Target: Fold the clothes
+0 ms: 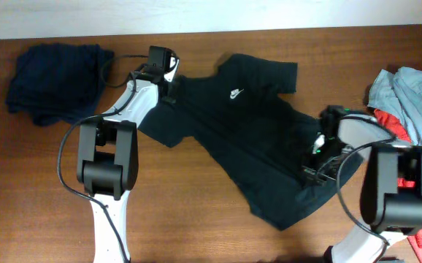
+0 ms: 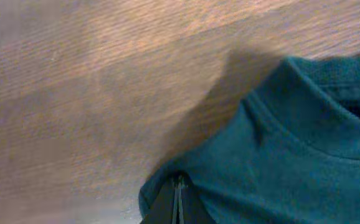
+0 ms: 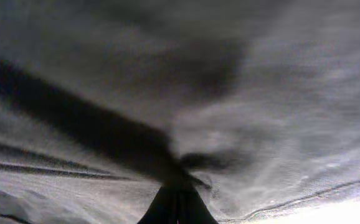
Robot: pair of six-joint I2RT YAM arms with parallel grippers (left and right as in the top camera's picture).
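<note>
1. Overhead: the black T-shirt (image 1: 255,139) lies spread at a slant across the middle of the wooden tabletop (image 1: 196,212), with its white logo (image 1: 233,93) facing up. The left hand (image 1: 171,89) is at the shirt's shoulder near the neck, and the right hand (image 1: 315,168) is at its lower hem. A navy garment (image 1: 54,82) lies bunched at the far left, well apart from the shirt. A grey-blue garment (image 1: 415,84) and a red garment (image 1: 399,128) are heaped at the right edge.
2. Left wrist: the left hand (image 2: 179,182) has its fingers pressed together, pinching the shirt's edge beside the collar (image 2: 279,118). The fabric there is raised and casts a shadow on the wood.
3. Right wrist: the right hand (image 3: 179,186) has its fingers together, clamped on a pinch of the shirt's cloth, and creases run towards the tips.
</note>
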